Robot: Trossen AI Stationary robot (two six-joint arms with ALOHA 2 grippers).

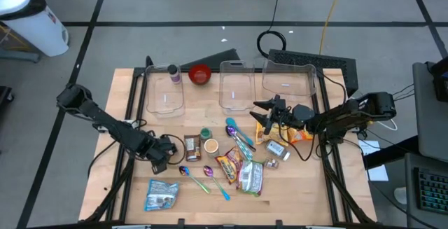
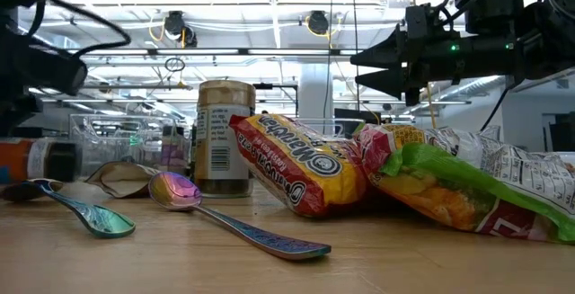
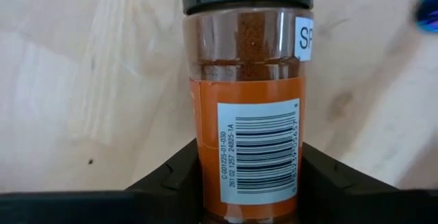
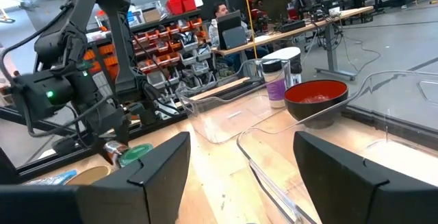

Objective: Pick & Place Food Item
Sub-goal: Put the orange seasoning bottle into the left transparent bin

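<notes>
Jaws of my left gripper stand half-closed either side of the clear, black-capped spice jar with the orange label, held on its side just above the left of the pale wooden tabletop. Round glass could roll or slip out, I judge. My right gripper hangs open above the packets, a busy workshop beyond.

Spice jar: clear, black lid, orange label with barcode, brown powder inside; held on its side just above wood table, between left gripper's fingers.
</notes>
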